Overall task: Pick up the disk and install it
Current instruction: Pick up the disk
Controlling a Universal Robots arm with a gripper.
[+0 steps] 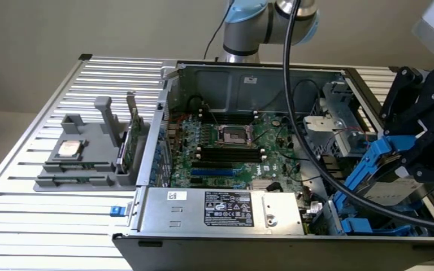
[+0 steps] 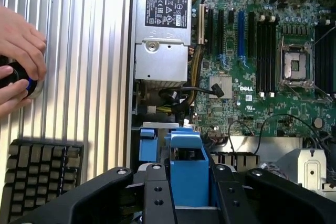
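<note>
Exterior view: high, off the arm, looking steeply down across the slatted table (image 1: 29,226) into the open computer case (image 1: 239,82), whole case in frame. Wrist view: close above the gripper (image 2: 186,169), facing down into the same case. Shared: motherboard (image 1: 232,158), power supply (image 1: 217,209), disk (image 1: 389,191) at the exterior view's right

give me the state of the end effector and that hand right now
end effector: shut on the disk
person's hand: gripping a small black knob

Most of the disk (image 2: 186,163) behind the gripper (image 2: 190,198), its far end perhaps off-frame.
</note>
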